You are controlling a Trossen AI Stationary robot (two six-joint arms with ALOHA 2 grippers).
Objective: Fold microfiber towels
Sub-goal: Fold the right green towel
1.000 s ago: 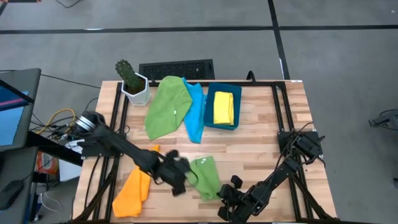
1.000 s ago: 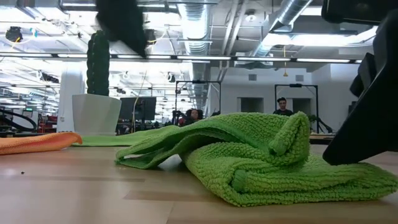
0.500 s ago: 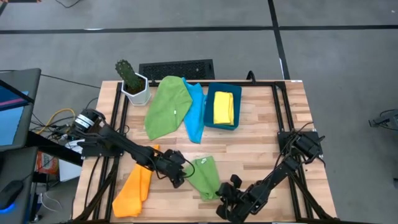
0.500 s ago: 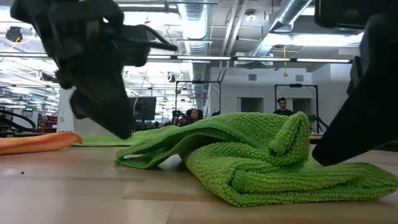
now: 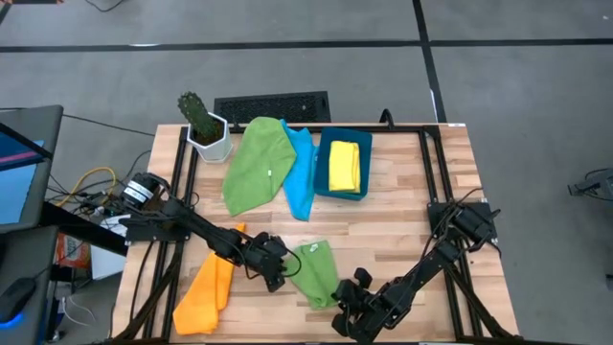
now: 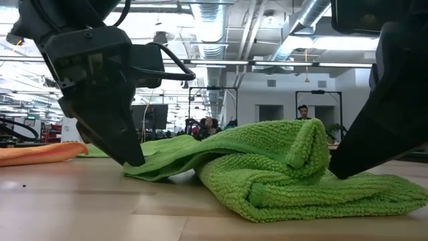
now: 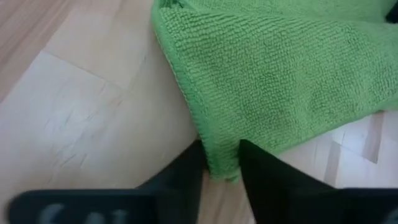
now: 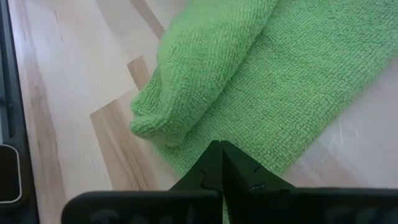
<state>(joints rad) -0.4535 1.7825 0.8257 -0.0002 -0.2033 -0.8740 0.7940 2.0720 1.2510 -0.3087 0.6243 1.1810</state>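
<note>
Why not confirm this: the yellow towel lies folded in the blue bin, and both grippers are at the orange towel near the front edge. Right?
Wrong towel. Per the high view, the left gripper and right gripper are at the small green towel; the orange towel lies apart. The yellow towel is in the blue bin.

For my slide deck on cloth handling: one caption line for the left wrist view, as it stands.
Left gripper fingers straddling a corner of the small green towel on the wooden table.
</note>
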